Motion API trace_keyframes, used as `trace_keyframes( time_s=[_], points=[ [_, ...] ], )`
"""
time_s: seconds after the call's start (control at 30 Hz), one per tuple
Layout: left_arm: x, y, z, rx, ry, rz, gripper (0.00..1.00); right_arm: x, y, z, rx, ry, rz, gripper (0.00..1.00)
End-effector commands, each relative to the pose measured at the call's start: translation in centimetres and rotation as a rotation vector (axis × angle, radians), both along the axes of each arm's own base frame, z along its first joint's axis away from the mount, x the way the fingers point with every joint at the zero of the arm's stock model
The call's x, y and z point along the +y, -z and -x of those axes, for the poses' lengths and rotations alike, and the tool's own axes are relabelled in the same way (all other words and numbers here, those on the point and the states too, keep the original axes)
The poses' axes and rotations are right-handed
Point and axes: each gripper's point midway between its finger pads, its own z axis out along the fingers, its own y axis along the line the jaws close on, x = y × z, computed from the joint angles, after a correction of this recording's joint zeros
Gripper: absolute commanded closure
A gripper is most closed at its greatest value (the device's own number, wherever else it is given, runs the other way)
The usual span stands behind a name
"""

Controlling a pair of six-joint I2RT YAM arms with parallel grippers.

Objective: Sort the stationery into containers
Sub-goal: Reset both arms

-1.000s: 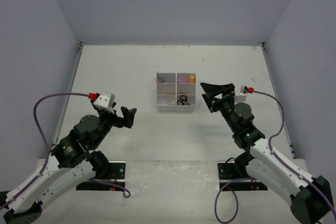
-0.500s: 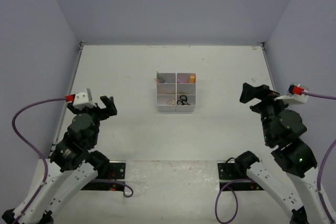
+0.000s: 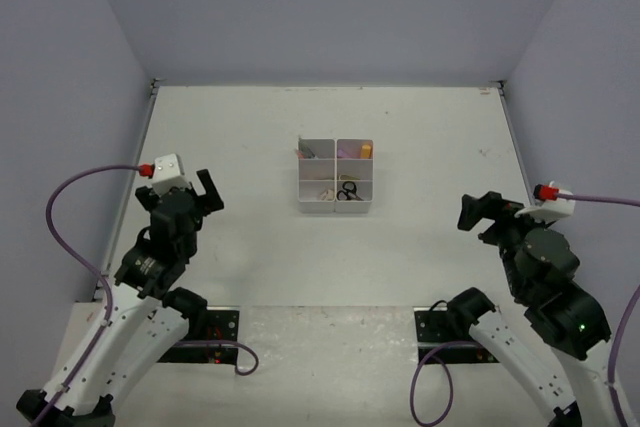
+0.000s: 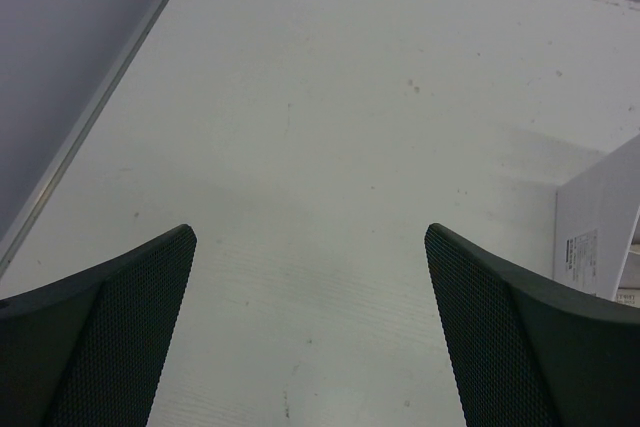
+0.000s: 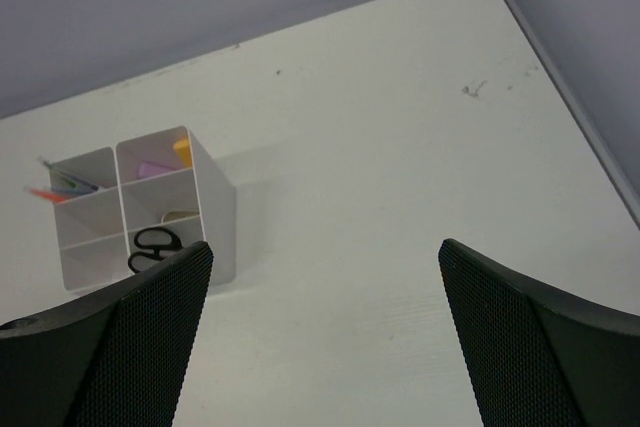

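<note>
Seemingly the stationery, black-handled scissors (image 3: 347, 190) included, sits in the small white six-compartment plastic organizer (image 3: 320, 208) mid white table (image 3: 430, 137); left gripper (image 3: 208, 195) and right gripper (image 3: 478, 210) gape wide, empty, well apart from it. A careless arm sweep could topple it.

From my station, the left arm (image 3: 150, 257) and right arm (image 3: 545, 277) look alike, with black rounded joint housings above white lower links. Each wrist carries a small white camera box (image 3: 167, 168) with a red plug (image 3: 147, 170), and a purple cable (image 3: 60, 237) loops out of it. Both arms sit on black base plates (image 3: 215, 332). I see a green light (image 3: 581, 326) on the right arm. The fingers (image 4: 100, 337) are dark, with a fine mesh texture.
</note>
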Motion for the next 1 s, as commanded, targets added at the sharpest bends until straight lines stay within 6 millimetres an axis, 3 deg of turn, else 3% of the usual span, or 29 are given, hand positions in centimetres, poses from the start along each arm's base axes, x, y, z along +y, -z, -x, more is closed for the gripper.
trace_keyframes(
  time_s=[0.0, 0.17, 0.67, 0.97],
  points=[
    [0.6, -2.2, -0.2, -0.075, -0.036, 0.025, 0.00, 1.2, 2.4, -0.3, 0.050, -0.059, 0.024, 0.01],
    [0.0, -1.8, -0.1, -0.089, 0.000, 0.040, 0.00, 1.6, 1.8, -0.2, -0.023, -0.089, -0.003, 0.01],
    [-0.5, -1.9, 0.2, -0.156, 0.054, 0.060, 0.00, 1.8, 3.5, -1.6, 0.018, -0.047, -0.002, 0.01],
    [-1.5, -1.2, -0.1, -0.133, 0.108, 0.060, 0.00, 2.5, 3.6, -2.4, 0.024, -0.055, -0.015, 0.01]
  ],
)
